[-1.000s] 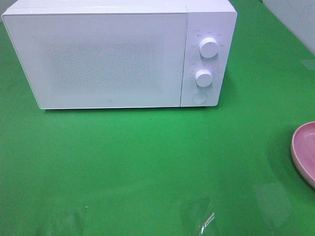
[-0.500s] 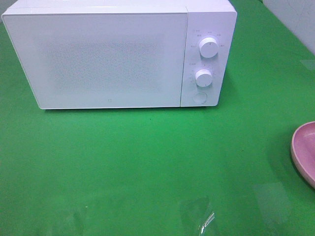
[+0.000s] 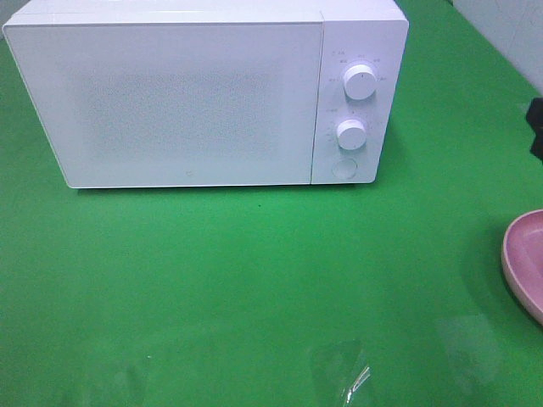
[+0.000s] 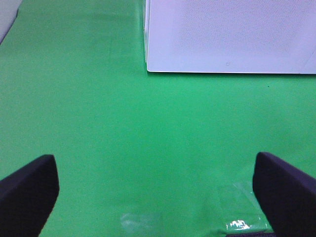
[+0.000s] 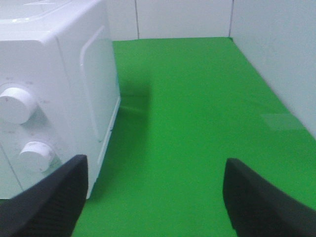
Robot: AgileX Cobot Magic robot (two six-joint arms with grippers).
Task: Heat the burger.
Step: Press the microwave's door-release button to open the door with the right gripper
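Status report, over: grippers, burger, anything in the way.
Left gripper open, empty. Right gripper open, empty, near microwave. Burger not in view. Microwave closed.

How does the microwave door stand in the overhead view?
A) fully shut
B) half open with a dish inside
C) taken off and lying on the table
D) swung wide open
A: on the microwave the door lies flush beside the knob panel, with no gap and nothing of the inside showing.
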